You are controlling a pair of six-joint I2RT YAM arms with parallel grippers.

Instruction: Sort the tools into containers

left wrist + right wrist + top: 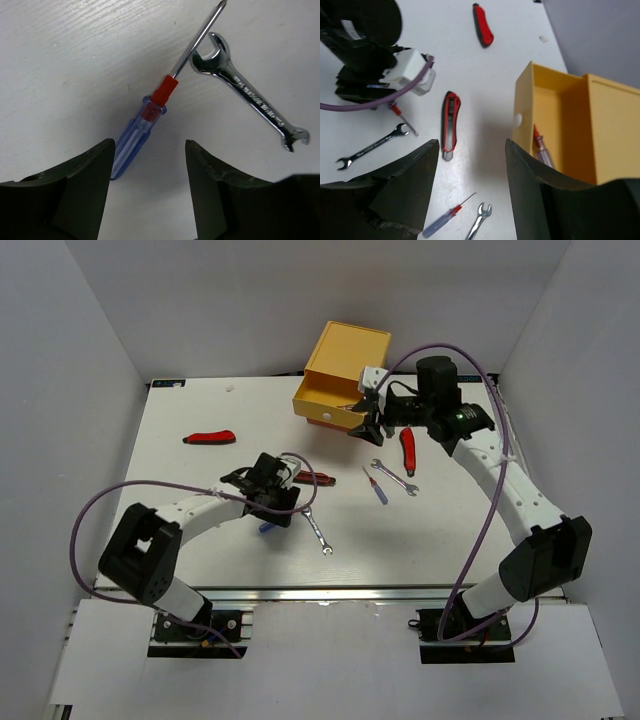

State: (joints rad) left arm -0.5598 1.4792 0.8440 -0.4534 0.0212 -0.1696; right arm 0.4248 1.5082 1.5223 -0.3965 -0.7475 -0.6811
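The yellow drawer (335,405) is pulled open from its box (350,350); in the right wrist view a screwdriver (542,150) lies inside it behind the white knob (518,119). My right gripper (368,423) is open and empty, hovering just in front of the drawer (555,115). My left gripper (272,515) is open, low over a blue-handled screwdriver (142,125) whose handle lies beside the left finger (85,190). A silver wrench (250,95) lies by the screwdriver's tip. Red knives lie on the table (210,437), (318,478), (407,450).
A second blue screwdriver (376,485) and a second wrench (395,477) lie side by side below the drawer. They also show in the right wrist view, screwdriver (447,220) and wrench (479,220). White walls enclose the table (200,560) on three sides.
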